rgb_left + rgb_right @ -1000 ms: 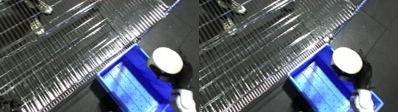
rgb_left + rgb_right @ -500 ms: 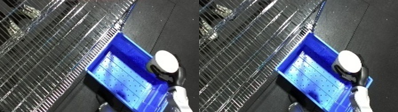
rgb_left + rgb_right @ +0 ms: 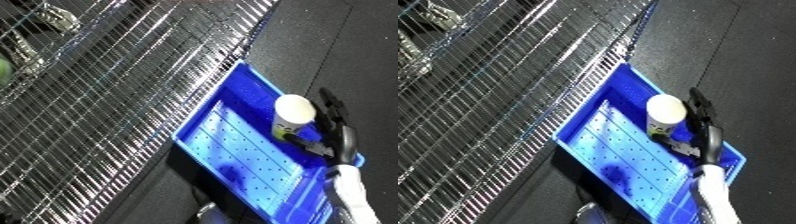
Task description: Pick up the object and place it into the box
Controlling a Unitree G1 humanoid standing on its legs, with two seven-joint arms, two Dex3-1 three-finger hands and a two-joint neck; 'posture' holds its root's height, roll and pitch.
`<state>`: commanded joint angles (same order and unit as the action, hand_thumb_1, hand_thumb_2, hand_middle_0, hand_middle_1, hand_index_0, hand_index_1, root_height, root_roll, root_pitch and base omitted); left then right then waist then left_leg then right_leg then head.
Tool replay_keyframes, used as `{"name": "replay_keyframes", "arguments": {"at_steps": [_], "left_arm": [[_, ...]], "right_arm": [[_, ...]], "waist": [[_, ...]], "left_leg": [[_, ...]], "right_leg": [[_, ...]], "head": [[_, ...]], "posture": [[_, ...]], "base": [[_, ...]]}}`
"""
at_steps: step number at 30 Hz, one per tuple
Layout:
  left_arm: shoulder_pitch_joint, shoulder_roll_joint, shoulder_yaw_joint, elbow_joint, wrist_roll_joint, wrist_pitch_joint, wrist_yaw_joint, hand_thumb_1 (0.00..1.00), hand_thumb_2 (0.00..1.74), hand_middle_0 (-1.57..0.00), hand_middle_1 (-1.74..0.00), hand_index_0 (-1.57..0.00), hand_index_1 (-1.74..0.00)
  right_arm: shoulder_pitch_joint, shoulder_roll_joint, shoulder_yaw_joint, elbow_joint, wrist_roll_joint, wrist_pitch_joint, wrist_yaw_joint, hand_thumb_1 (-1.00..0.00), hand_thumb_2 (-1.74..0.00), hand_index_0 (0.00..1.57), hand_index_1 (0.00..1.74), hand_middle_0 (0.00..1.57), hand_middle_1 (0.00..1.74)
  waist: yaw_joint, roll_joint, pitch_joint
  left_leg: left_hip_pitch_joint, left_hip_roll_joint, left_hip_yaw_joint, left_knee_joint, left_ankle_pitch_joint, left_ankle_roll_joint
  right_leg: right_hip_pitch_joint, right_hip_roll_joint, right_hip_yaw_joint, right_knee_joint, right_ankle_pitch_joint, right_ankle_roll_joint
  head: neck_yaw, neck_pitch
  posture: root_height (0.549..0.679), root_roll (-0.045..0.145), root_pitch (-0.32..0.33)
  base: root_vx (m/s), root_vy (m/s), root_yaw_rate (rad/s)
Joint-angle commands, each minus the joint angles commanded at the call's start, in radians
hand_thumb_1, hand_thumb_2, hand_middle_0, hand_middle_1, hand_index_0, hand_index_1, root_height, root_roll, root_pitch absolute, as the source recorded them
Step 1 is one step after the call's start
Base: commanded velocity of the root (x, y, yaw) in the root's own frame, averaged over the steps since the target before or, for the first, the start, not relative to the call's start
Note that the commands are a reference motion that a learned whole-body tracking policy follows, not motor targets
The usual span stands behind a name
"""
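A white paper cup (image 3: 293,116) with a green print on its side sits tilted inside the blue bin (image 3: 233,150), close to the bin's right wall. My right hand (image 3: 335,131) comes in from the lower right and is open beside the cup, fingers (image 3: 699,107) spread away from its right side and the thumb under its base. The cup's white lid faces the camera. The bin's dotted floor holds nothing else. My left hand is out of view.
The bin stands on a dark floor (image 3: 355,45) against the edge of a silver wire rack (image 3: 115,100) that fills the left. Crumpled clear wrapping (image 3: 53,17) and a green object (image 3: 3,70) lie on the rack's far left.
The camera has shifted, so the bin sits more central. My right hand has carried the cup from over the bin's right rim to inside the bin.
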<state>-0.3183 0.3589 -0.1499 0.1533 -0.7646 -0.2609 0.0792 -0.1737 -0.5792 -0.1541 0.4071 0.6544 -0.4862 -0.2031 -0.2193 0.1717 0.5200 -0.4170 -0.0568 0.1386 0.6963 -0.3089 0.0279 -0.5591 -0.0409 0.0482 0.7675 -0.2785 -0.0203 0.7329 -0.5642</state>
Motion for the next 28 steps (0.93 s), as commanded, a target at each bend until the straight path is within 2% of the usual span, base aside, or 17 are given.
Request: {"name": "replay_keyframes", "arguments": {"at_steps": [11,15,21,24,28], "left_arm": [[0.009,-0.008,0.001,-0.001,-0.004,0.003,0.001,1.0,1.74,-1.57,-1.74,-1.57,-1.74],[0.018,-0.01,0.0,-0.003,-0.006,-0.002,0.004,1.0,1.74,-1.57,-1.74,-1.57,-1.74],[0.051,-0.019,0.018,-0.026,0.01,-0.019,0.019,1.0,1.74,-1.57,-1.74,-1.57,-1.74],[0.066,-0.025,0.032,-0.033,0.016,-0.024,0.024,1.0,1.74,-1.57,-1.74,-1.57,-1.74],[0.08,-0.031,0.054,-0.036,0.012,-0.018,0.02,1.0,1.74,-1.57,-1.74,-1.57,-1.74]], "right_arm": [[0.009,0.014,0.0,-0.01,0.023,0.017,0.029,0.0,0.0,0.0,0.0,0.0,0.0],[0.007,0.018,0.015,-0.051,-0.018,0.013,0.035,0.0,0.0,0.0,0.0,0.0,0.0],[0.01,0.055,0.037,-0.25,-0.122,0.014,0.036,0.0,0.0,0.0,0.0,0.0,0.0],[0.005,0.072,0.046,-0.361,-0.182,0.039,0.065,0.0,0.0,0.0,0.0,0.0,0.0],[-0.019,0.079,0.065,-0.473,-0.235,0.104,0.143,0.0,0.0,0.0,0.0,0.0,0.0]], "waist": [[0.005,-0.001,0.0],[0.014,-0.009,0.0],[0.025,-0.031,0.0],[0.03,-0.042,0.0],[0.044,-0.059,0.0]], "left_leg": [[-0.004,0.001,-0.004,0.01,0.011,-0.0037],[-0.004,0.001,-0.012,0.013,0.011,-0.0019],[0.0,0.001,-0.029,0.001,0.01,0.0036],[0.003,0.006,-0.036,-0.001,0.015,0.0022],[0.011,0.013,-0.044,0.005,0.022,-0.0017]], "right_leg": [[0.003,-0.0023,-0.001,0.009,-0.005,-0.0055],[0.01,0.0,-0.004,0.013,-0.009,-0.0086],[0.023,0.0041,-0.01,0.008,-0.012,-0.0089],[0.031,0.0048,-0.015,0.009,-0.016,-0.0089],[0.048,0.0031,-0.024,0.014,-0.024,-0.0113]], "head": [[-0.024,-0.003],[-0.066,0.0],[-0.143,0.015],[-0.177,0.011],[-0.234,0.0]], "posture": [[0.639,0.128,0.074],[0.639,0.126,0.067],[0.639,0.122,0.063],[0.639,0.12,0.058],[0.639,0.116,0.043]], "base": [[0.011,0.008,0.011],[0.02,-0.009,0.062],[0.02,-0.002,0.067],[0.027,0.02,0.04],[0.028,0.022,0.063]]}}
